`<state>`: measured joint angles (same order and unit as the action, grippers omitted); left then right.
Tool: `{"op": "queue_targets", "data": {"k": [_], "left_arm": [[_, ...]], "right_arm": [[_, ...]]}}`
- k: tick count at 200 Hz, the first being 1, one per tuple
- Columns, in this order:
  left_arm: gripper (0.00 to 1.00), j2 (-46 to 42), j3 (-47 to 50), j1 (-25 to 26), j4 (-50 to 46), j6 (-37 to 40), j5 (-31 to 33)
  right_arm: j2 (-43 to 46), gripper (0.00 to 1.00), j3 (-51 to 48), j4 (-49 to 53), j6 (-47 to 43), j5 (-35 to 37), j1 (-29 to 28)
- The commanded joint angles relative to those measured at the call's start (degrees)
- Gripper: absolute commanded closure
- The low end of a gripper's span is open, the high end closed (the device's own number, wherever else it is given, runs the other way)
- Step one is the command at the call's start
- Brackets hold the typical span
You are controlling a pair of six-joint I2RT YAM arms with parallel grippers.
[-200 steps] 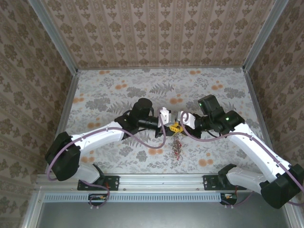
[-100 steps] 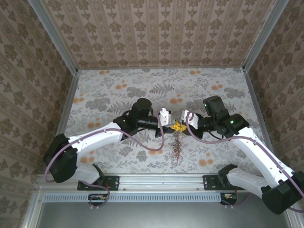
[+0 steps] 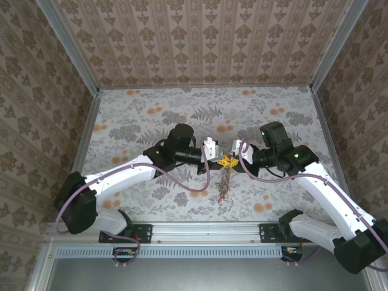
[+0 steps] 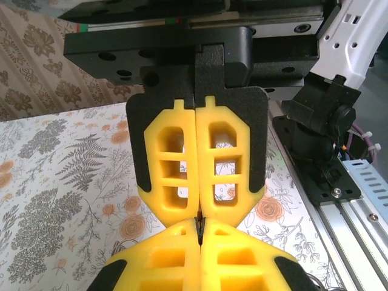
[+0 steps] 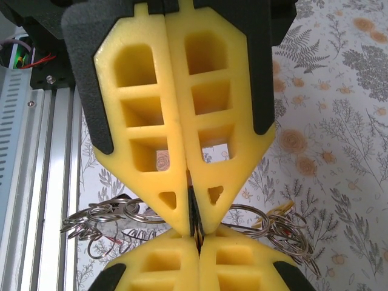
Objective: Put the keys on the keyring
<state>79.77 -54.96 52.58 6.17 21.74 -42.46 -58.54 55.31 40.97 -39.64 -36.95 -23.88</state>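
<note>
The left gripper (image 3: 221,160) and right gripper (image 3: 231,161) meet tip to tip, both pinched shut, with thin metal nipped in the seam (whose grip bears it, I cannot tell). The keyring (image 3: 224,185) dangles just below those tips, its loops spread to either side.

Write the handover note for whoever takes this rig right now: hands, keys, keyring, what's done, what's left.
Hands: the left hand and the right hand are both shut, tip to tip, with thin metal of the bunch pinched where they meet.
Things: the keyring and the keys dangle as one bunch under the tips, above the table.
Done: bunch lifted and gripped from both sides.
Left: I cannot tell which keys are threaded; check before adding more.
</note>
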Motion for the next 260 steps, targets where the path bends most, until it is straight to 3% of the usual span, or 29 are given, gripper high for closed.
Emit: {"op": "queue_targets", "data": {"k": [1,32,60,109,192,225,260], "left_arm": [[1.00,-0.3,0.6,0.0,-6.1,2.2,-0.3],[1.00,-3.0,3.2,-1.2,0.5,-1.6,-0.1],[1.00,-4.6,6.2,-2.5,11.2,-6.8,-2.7],[1.00,-4.9,7.5,-2.5,16.9,-9.5,-5.4],[1.00,-3.0,12.1,-2.5,33.8,-16.7,-6.1],[1.00,-1.5,13.5,-2.3,39.9,-19.2,-5.4],[1.00,-0.3,14.0,-1.8,40.9,-19.4,-5.2]], "right_arm": [[2.5,0.99,0.7,-3.9,1.1,-3.3,0.6],[3.4,0.84,-1.4,-4.7,2.1,-5.6,1.4],[2.9,0.78,-3.4,-6.3,3.3,-7.3,2.1],[1.0,0.68,-4.9,-7.7,4.2,-10.9,2.6],[-0.3,0.74,-6.8,-12.3,6.2,-11.9,2.6],[-1.0,0.89,-6.6,-13.2,6.9,-13.9,2.6],[-0.6,0.87,-6.5,-15.0,7.4,-15.2,2.6]]}}
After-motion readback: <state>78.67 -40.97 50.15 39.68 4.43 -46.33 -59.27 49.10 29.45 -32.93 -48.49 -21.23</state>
